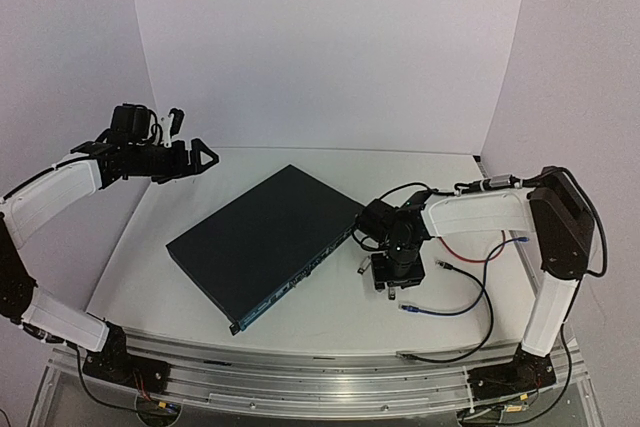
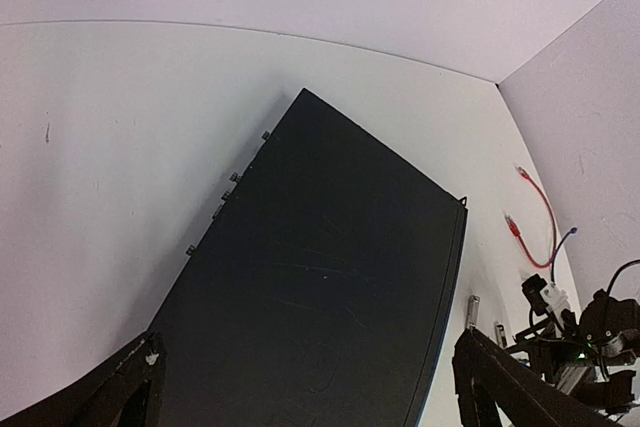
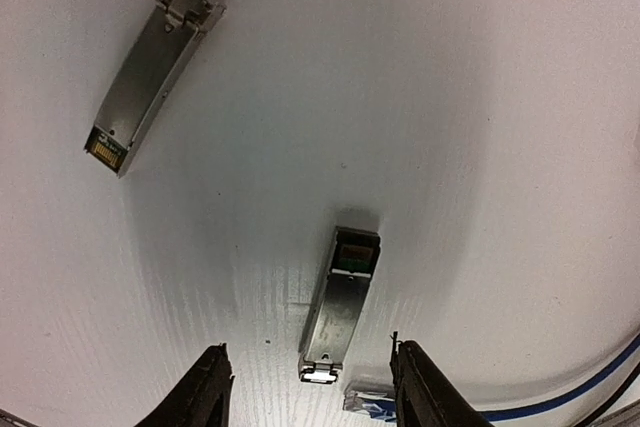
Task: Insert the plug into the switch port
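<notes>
**Silver plug on the worktop, not yet lifted**

- Switch [image 1: 270,232]: dark navy box lying flat and diagonal at mid-worktop [image 1: 150,277]. Its port face [image 1: 300,282] runs along the long side turned toward the near-right corner.
- Plug [image 3: 340,302]: small silver transceiver module, flat on the worktop right of the switch, near the far end of the port face.
- A second module [image 3: 150,72] of the same kind lies apart from it. A blue cable connector [image 3: 365,402] sits just beside the plug's near end.
- Right gripper [image 3: 305,352]: lowered over the plug, one finger on each side. Bare worktop shows between each finger and the metal, so the jaws are partly apart with no contact.
- Left gripper [image 1: 190,147]: raised near the far-left corner, spread wide, holding nothing, looking down on the switch.
- Progress, as I judge it: early. The reach is done. The grasp, lift, carry to the port face, alignment and push-in all remain.
- Whether any port is occupied is too small to tell.
</notes>
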{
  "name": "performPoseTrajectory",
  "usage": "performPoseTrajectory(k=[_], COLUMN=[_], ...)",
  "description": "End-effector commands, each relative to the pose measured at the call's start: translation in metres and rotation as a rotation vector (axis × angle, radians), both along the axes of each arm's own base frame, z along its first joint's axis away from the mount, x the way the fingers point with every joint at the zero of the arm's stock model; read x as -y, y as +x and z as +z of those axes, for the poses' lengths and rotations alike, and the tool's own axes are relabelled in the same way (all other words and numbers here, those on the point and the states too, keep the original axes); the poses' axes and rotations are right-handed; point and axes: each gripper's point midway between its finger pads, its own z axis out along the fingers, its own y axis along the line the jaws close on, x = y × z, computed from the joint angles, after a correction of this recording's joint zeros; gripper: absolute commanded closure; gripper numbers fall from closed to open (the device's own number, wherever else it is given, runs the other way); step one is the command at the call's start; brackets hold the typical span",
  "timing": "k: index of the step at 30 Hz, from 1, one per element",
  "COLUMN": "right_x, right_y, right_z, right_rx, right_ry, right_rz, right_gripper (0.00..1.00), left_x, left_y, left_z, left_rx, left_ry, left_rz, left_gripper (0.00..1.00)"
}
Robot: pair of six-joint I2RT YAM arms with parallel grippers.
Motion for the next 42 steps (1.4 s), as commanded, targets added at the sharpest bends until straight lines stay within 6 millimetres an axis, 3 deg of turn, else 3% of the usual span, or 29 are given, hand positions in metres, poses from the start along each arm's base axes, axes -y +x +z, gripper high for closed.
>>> performPoseTrajectory(k=[1, 15, 20, 23, 27, 32, 35, 39, 42], right_x=[0.009, 0.023, 0.014, 0.009, -0.016, -0.090, -0.124, -0.144, -0.153], right_y=[0.001, -0.011, -0.010, -0.007, -0.007, -0.022, -0.027, -0.034, -0.037], right_z=[-0.002, -0.026, -0.035, -0.031, -0.006, 0.055, 0.099, 0.147, 0.178], right_rx=[0.009, -0.036, -0.044, -0.037, -0.053, -0.140, -0.148, -0.123, -0.078], right_ry=[-0.039, -0.087, -0.056, -0.033, 0.097, 0.511, 0.719, 0.870, 0.961], right_rz=[-0.049, -0.101, -0.097, -0.081, -0.019, 0.164, 0.290, 0.438, 0.529], right_gripper=[0.50, 0.74, 0.94, 1.00, 1.00, 1.00, 1.00, 1.00, 1.00], left_x=[0.002, 0.006, 0.011, 0.015, 0.030, 0.064, 0.091, 0.135, 0.153], left_y=[-0.002, -0.001, -0.001, -0.004, -0.013, -0.039, -0.060, -0.100, -0.122], left_z=[0.017, 0.025, 0.029, 0.030, 0.035, 0.046, 0.048, 0.047, 0.041], left_rx=[0.049, 0.069, 0.087, 0.090, 0.104, 0.091, 0.054, 0.021, -0.030], left_ry=[-0.032, -0.049, -0.065, -0.080, -0.130, -0.297, -0.377, -0.417, -0.460], left_rz=[-0.008, -0.027, -0.053, -0.083, -0.183, -0.419, -0.579, -0.786, -0.888], left_gripper=[0.00, 0.00, 0.00, 0.00, 0.00, 0.00, 0.00, 0.01, 0.02])
